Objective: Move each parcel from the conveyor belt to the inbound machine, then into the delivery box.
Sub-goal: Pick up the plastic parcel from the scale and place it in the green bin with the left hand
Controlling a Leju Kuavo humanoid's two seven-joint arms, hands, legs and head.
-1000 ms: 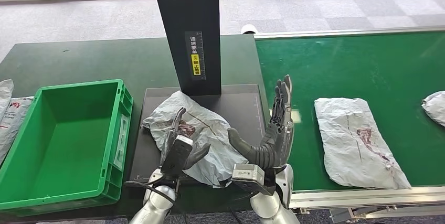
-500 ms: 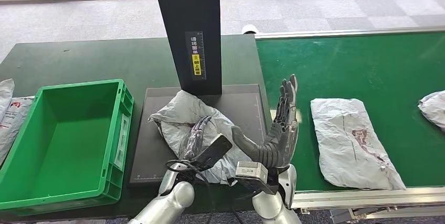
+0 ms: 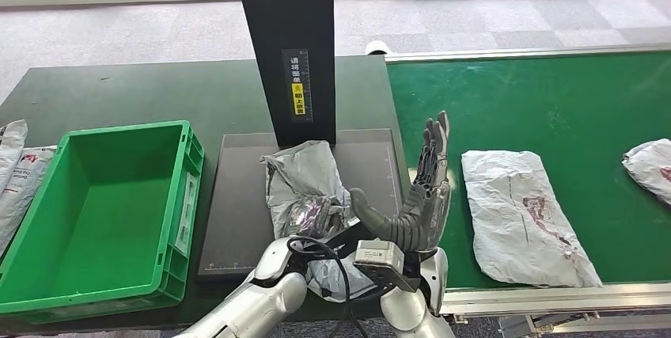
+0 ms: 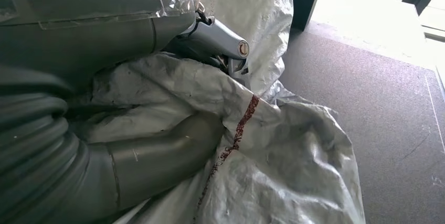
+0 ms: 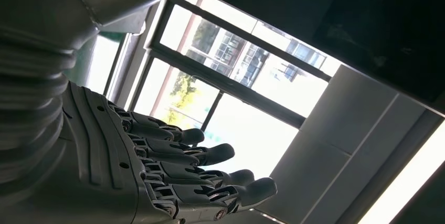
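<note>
Left hand point(image 3: 316, 215) grips crumpled parcel point(image 3: 305, 180) on inbound machine point(image 3: 237, 195); green delivery box point(image 3: 103, 203) off its left edge. Right hand point(image 3: 415, 195) upright, fingers spread, holding nothing.

A parcel-sorting station in an office-like hall. A green conveyor belt point(image 3: 554, 93) adjoins a dark table point(image 3: 158, 93) carrying a scanner column point(image 3: 289, 37). Grey carpet tiles point(image 3: 158, 29) run beyond.

Scanner post point(image 3: 294, 45) behind; green crate point(image 3: 103, 203) leftward
</note>
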